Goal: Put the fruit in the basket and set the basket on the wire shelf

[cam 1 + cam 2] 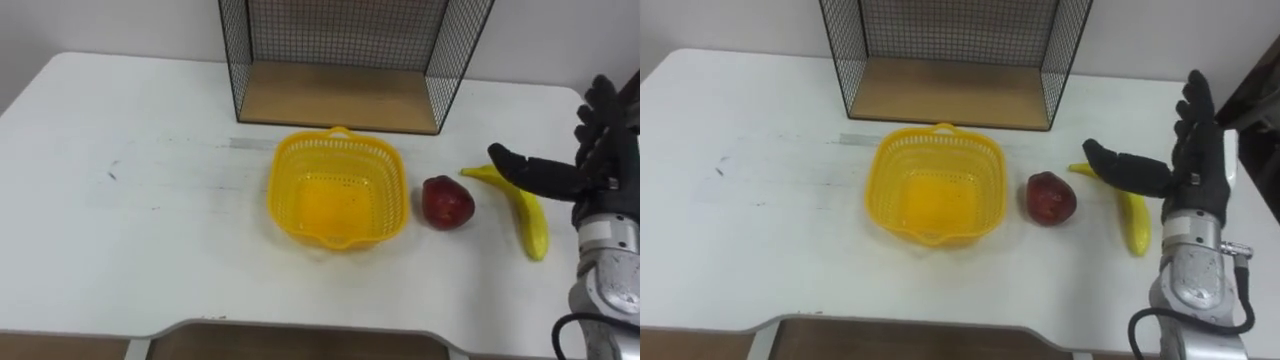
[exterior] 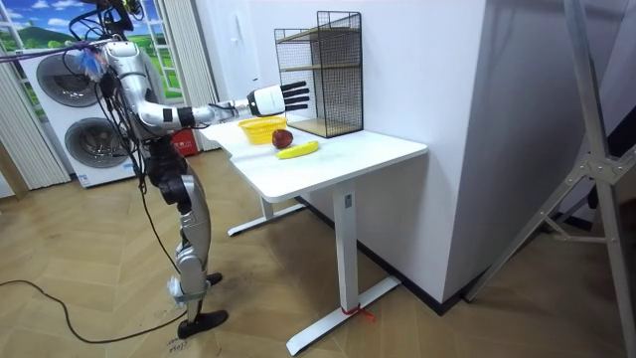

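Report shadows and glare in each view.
Left eye view: the white table is evenly lit, no glare, faint shadow beside the yellow basket. Right eye view: the red apple casts a short soft shadow. Room view: dim floor beneath the table.

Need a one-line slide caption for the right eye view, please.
Open right hand hovers at the banana, red fruit beside it; yellow basket sits empty before the wire shelf.

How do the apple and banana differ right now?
The apple is round and dark red; the banana is long and yellow. The apple sits right beside the basket; the banana lies farther right, partly hidden by the open right hand. Both lie on the table, outside the basket.
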Controlling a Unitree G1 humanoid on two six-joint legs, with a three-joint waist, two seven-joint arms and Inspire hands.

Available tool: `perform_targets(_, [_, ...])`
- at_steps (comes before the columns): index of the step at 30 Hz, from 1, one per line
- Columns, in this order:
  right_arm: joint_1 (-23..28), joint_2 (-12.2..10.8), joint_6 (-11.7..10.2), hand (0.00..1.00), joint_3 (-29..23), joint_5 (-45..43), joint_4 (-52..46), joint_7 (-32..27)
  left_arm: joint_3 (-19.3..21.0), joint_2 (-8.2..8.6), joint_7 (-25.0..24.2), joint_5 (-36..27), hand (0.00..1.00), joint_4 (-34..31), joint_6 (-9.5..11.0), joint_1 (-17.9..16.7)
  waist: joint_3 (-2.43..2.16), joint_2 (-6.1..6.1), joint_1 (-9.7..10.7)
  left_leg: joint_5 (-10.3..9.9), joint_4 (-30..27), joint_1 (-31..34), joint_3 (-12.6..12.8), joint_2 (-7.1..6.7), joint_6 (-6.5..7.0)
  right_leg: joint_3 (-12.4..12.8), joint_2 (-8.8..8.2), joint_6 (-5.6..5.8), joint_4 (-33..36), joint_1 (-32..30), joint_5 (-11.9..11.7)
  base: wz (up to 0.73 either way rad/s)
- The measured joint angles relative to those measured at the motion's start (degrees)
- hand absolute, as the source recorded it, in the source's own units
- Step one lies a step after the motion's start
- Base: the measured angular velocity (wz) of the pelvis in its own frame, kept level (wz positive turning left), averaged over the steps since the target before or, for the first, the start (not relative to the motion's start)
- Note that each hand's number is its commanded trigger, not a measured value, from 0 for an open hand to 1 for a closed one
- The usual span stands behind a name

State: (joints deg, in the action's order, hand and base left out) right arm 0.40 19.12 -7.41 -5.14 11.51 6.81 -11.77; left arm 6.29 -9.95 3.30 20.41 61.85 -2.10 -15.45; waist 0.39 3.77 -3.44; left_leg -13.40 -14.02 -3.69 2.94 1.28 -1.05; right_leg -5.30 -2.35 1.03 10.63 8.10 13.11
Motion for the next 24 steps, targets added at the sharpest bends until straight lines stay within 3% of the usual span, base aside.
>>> perform_targets(6, [-0.45, -0.01, 0.29, 0.0, 1.79, -3.82, 1.27, 3.35, -0.99, -0.38, -1.52, 0.0, 0.0, -0.02, -0.16, 0.06, 0.22, 0.61, -0.03, -0.01, -0.66, 0.14, -0.01, 0.0, 0.01, 0.09, 0.01, -0.06, 0.08, 0.12, -0.04, 0.0])
perform_targets(8, [-0.45, -0.03, 1.32, 0.0, 1.83, -5.21, 1.99, 4.56, -0.98, -0.38, -1.79, 0.0, 0.0, -0.4, -0.42, 0.12, 0.2, 0.8, -0.03, -0.01, -0.8, 0.25, -0.01, 0.0, 0.01, 0.13, 0.02, -0.09, 0.09, 0.05, -0.06, 0.0])
perform_targets(24, [-0.45, -0.18, 2.07, 0.0, 2.57, -9.87, 3.86, 7.87, -0.98, -0.28, -1.44, 0.04, 0.0, -0.5, -0.42, 0.19, 0.14, 0.7, -0.41, -0.01, -0.87, 0.54, -0.07, 0.03, 0.01, 0.04, 0.08, -0.13, 0.2, 0.03, -0.1, 0.0])
